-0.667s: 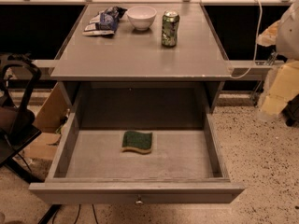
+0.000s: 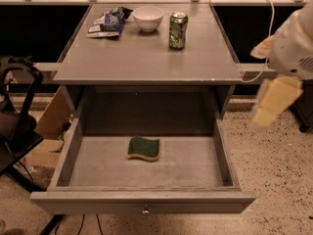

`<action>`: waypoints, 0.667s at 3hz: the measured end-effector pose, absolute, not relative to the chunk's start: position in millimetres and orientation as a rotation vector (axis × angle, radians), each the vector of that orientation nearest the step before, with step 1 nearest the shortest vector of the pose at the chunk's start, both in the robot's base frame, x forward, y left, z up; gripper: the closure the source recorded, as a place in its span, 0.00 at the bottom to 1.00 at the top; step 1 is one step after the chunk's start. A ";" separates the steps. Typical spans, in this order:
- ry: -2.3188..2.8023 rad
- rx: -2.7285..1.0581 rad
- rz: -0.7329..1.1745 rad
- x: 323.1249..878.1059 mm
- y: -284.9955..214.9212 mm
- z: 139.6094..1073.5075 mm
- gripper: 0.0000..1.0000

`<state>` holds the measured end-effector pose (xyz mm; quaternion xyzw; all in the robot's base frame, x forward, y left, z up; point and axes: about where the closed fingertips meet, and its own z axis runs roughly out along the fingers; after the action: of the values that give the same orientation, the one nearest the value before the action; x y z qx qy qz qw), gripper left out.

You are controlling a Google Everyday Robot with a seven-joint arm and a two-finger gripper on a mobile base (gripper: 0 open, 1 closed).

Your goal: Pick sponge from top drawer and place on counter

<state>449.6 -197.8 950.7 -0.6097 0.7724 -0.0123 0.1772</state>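
The sponge (image 2: 144, 148), green top over a yellow base, lies flat near the middle of the open top drawer (image 2: 195, 165). The drawer is pulled fully out, with a small metal knob (image 2: 145, 211) on its front. The grey counter (image 2: 146, 58) sits above it. My gripper (image 2: 275, 102), white and pale yellow and blurred by motion, hangs at the right edge of the view. It is beside the drawer's right wall, over the floor, well right of and above the sponge. It holds nothing that I can see.
On the far part of the counter stand a blue-and-white snack packet (image 2: 108, 22), a white bowl (image 2: 147, 18) and a green can (image 2: 178, 30). A black chair (image 2: 17, 126) and a cardboard box (image 2: 49, 131) stand left of the drawer. Speckled floor lies to the right.
My gripper and arm have moved a little left and down, further into view at the right. The sponge and the drawer have not moved.
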 end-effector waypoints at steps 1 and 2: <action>2.082 -1.749 0.132 468.9 -136.5 894.5 0.00; 1.986 -1.767 0.301 490.2 -58.1 828.0 0.00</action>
<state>490.2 -58.1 828.0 -0.6424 0.7224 0.1096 0.2311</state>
